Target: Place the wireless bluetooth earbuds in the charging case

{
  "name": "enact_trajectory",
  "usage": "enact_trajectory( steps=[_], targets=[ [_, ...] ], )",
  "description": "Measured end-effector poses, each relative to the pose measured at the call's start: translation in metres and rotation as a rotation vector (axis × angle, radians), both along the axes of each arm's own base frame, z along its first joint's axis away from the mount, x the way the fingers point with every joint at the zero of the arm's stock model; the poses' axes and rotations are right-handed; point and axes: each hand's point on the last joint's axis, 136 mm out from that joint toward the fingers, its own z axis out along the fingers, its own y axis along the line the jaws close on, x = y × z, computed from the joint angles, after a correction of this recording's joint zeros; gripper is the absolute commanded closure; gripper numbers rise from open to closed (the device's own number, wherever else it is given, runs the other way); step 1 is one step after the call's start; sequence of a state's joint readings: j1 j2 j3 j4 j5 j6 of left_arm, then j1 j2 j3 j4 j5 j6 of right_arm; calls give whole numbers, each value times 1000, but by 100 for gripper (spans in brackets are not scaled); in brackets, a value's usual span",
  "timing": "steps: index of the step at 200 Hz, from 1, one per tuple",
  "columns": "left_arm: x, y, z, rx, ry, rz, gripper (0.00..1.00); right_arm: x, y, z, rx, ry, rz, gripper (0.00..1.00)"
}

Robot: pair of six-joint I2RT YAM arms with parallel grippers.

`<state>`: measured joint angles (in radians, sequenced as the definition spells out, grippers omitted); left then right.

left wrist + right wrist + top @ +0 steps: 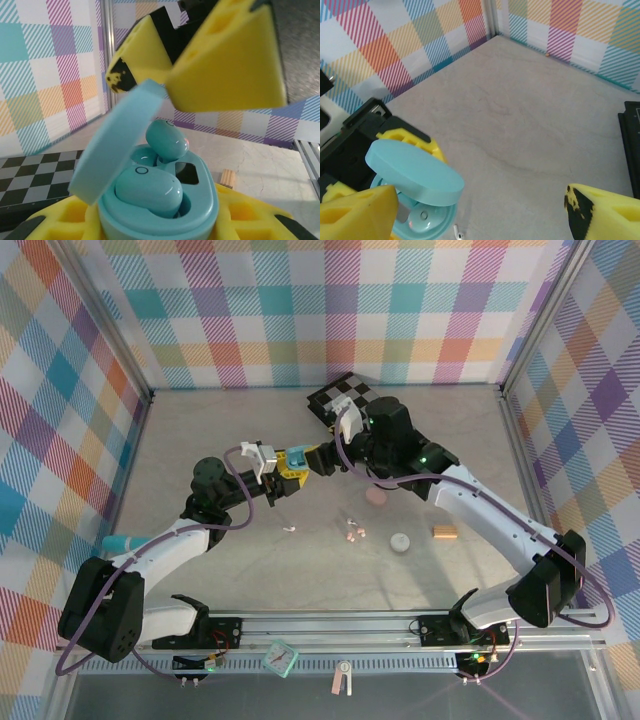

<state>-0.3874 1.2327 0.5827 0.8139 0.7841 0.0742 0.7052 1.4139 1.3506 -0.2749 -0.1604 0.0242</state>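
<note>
- Two pale blue earbuds (148, 190) sit in the open pale blue charging case (200, 200). The nearer one lies low in its socket. The farther one (167, 140) stands tilted, its upper end raised above the case rim.
- The case lid (112, 147) is hinged up and leans back over one side. From the right wrist it reads as a flat oval disc above the case body.
- The case is held off the tabletop (200, 420), near its middle, in the left gripper (283, 472). Its yellow fingers (65, 220) are closed on the lower body of the case from both sides.
- The right gripper (322, 458) is just beside the case, coming in from the opposite side. Its yellow fingers (357, 210) are spread wide apart and hold nothing. One tip hangs close above the raised lid in the left wrist view; I cannot tell whether it touches.
- On the tabletop near the case lie loose earbuds: a small pink cluster (352, 530) and a tiny white one (290, 529).
- A round pink case (377, 497) and a pale round case (400, 542) lie further to the right, apart from each other.
- A small orange-tan block (445, 532) lies beyond them.
- A black-and-white checkered board (345, 398) lies at the far side of the tabletop.
</note>
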Motion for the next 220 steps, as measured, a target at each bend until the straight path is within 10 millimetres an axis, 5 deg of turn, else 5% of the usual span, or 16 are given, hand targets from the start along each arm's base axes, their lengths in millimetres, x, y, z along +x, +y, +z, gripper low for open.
enact_trajectory(
  steps=[76,159,195,220],
  targets=[
    [-3,-1,0,1,-1,-17,69,19,-2,8,15,19,-60,14],
    [2,1,0,-1,-1,11,69,-8,-10,37,129,54,-28,14],
    [8,4,2,-7,-9,50,69,-25,-24,44,207,147,-73,26],
    [13,7,6,-9,-44,89,69,-24,-26,26,214,296,-148,34]
  ],
)
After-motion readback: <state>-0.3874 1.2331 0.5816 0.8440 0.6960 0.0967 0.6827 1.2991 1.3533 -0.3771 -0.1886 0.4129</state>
